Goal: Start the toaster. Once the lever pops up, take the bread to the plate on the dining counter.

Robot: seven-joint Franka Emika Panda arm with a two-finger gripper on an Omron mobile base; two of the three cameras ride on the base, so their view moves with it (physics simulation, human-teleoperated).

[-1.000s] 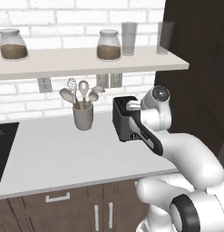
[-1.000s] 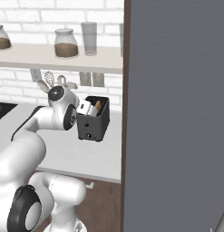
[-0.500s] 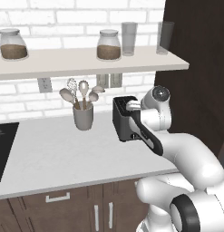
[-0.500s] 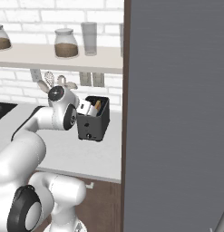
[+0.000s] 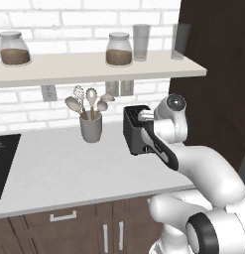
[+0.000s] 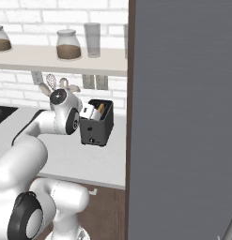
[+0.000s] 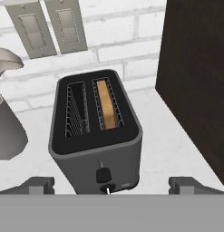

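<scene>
Our two-finger pincer (image 7: 111,183) stands fully released, its two small dark fingertips (image 7: 38,184) spread wide at either side of the hand view, with nothing between them. It hovers just in front of and above the narrow end of the small boxy dark grey-black toaster (image 7: 95,133), not touching it. On that near end we see the dark lever tab (image 7: 103,174) on its vertical slit, with a small dark round knob (image 7: 108,187) just below it.

The toaster has two top slots. The slot on the right in the hand view holds the thin golden-tan slice of bread (image 7: 106,105), standing on edge; the other slot shows bare wire guides.

The toaster sits on the light worktop (image 5: 59,168) over brown cabinets, close to the white brick wall (image 7: 127,41), with a tall dark panel (image 7: 195,77) just to one side. On its other side stands a grey utensil cup (image 5: 91,128) holding wooden spoons and a whisk. Two grey wall light switches are mounted behind the toaster.

Above, a pale shelf (image 5: 94,67) carries two lidded glass jars (image 5: 119,49) of brown contents and two empty tall glasses (image 5: 141,42).
</scene>
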